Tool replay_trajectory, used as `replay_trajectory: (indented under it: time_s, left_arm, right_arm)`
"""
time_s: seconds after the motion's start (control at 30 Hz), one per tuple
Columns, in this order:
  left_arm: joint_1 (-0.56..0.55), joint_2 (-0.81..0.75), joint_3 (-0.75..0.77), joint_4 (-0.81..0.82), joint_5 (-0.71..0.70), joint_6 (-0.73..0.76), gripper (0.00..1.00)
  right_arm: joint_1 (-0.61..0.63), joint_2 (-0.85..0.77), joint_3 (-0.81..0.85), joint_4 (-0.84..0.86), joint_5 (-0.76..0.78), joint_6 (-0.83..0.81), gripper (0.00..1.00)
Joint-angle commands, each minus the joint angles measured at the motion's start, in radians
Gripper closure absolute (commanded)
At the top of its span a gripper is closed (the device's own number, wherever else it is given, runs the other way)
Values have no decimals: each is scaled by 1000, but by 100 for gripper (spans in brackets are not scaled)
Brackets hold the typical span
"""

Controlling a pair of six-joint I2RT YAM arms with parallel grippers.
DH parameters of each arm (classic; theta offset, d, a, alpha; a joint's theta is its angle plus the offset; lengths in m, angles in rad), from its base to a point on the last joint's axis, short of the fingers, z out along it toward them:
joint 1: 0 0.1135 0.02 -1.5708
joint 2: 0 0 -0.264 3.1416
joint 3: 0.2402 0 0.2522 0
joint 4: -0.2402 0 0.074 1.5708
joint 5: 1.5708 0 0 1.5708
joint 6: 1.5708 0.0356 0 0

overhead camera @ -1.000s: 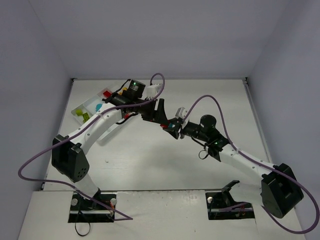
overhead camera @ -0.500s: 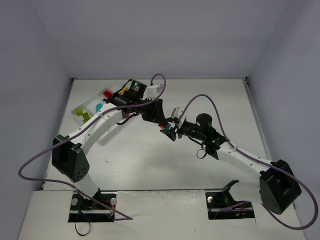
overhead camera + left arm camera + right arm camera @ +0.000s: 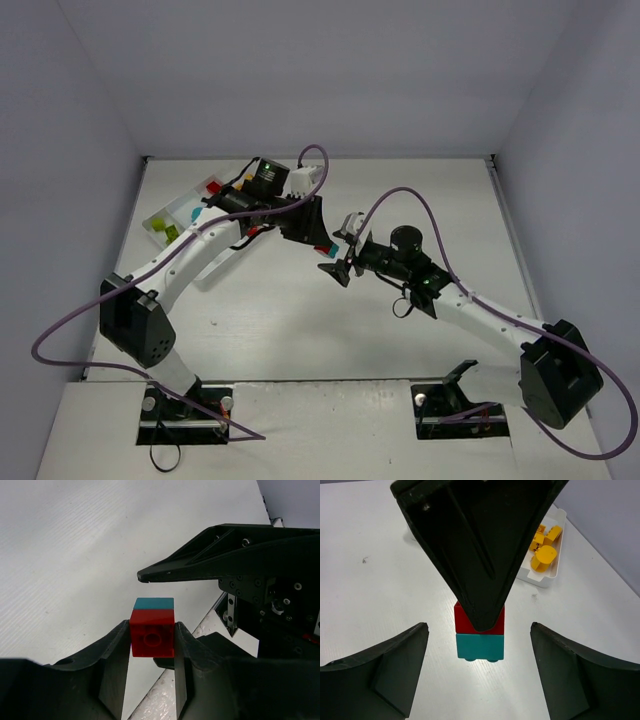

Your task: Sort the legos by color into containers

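1. Seen from above, two white arms (image 3: 200,255) reach over a white surface (image 3: 300,320). They meet to the right of a shallow white tray (image 3: 152,224), which sits near the far left corner.
2. The left hand (image 3: 151,630) is clenched on a red lego (image 3: 152,641), with one finger pressed to each side. A teal lego (image 3: 154,603) is joined to the red one and sticks out past the fingertips.
3. This joined pair is held off the surface, well apart from the tray, which is on its left side.
4. The right hand (image 3: 479,630) is released. Its two fingers stand wide on either side of the pair and touch neither lego.
5. Inside the tray lie a second red piece (image 3: 212,187), a second teal piece (image 3: 197,213) and a lime green piece (image 3: 170,236).
6. The right wrist view shows yellow legos (image 3: 544,540) at one end of the tray.
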Motion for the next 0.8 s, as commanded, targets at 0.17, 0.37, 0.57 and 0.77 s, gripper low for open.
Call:
replay_trajectory:
  time_s: [0.17, 0.37, 0.57, 0.77]
  left_arm:
    - [8, -81, 18, 47, 39, 7, 100]
    - [8, -81, 17, 50, 52, 2, 100]
    - [8, -81, 17, 51, 62, 0, 100]
    - [18, -79, 28, 33, 68, 8, 100]
  right_arm:
    - [5, -8, 16, 115, 26, 14, 36]
    - [5, -4, 21, 118, 44, 6, 52]
    - [5, 2, 7, 138, 60, 9, 73]
    - [5, -10, -34, 138, 86, 6, 91]
